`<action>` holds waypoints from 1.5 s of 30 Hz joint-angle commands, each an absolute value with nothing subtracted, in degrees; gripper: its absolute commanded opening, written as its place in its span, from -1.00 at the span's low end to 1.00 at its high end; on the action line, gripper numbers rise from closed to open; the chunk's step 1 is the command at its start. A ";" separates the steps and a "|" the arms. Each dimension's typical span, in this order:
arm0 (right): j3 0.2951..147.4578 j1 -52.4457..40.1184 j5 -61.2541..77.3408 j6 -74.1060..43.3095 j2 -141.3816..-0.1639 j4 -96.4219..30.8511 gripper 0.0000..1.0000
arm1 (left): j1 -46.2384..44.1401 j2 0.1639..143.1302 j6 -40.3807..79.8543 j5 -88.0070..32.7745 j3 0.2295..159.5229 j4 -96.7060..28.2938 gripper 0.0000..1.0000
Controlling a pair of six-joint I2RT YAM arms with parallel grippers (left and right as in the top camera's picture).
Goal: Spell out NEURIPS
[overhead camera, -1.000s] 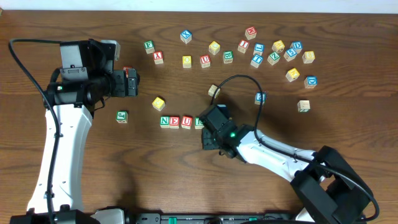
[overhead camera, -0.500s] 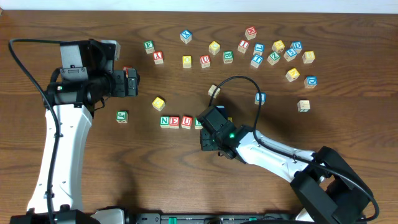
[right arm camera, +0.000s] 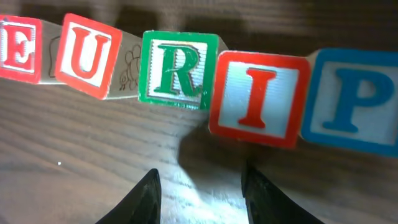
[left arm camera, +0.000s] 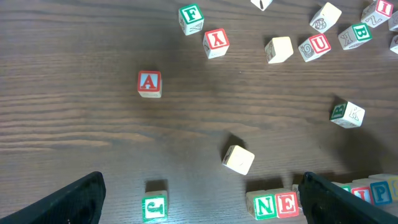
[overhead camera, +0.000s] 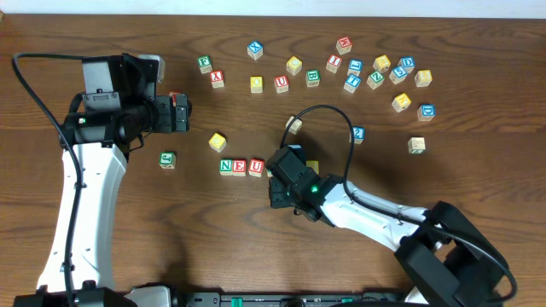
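Cube row (right arm camera: 180, 71) runs sideways (letters upright); left pincer (left arm camera: 202, 190) and right pincer (right arm camera: 202, 190) gape empty.

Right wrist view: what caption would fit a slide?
Blocks E, U, R, I, P in a row before the right gripper.

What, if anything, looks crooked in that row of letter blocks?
The row is not straight. In the right wrist view the red U block is turned askew beside the green R block, and the red I block and blue P block sit offset and skewed. Nothing looks damaged.
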State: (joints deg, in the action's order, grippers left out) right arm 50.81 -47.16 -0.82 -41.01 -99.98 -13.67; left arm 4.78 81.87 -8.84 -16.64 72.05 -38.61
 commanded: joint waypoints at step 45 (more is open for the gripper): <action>51.94 -47.07 -3.07 -38.44 -102.02 -11.51 -0.32 | 4.91 81.67 -8.47 -17.39 72.97 -38.54 0.95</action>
State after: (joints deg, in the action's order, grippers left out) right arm 50.85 -47.11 -1.96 -39.33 -101.25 -11.33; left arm 4.78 81.87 -8.82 -16.64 72.05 -38.61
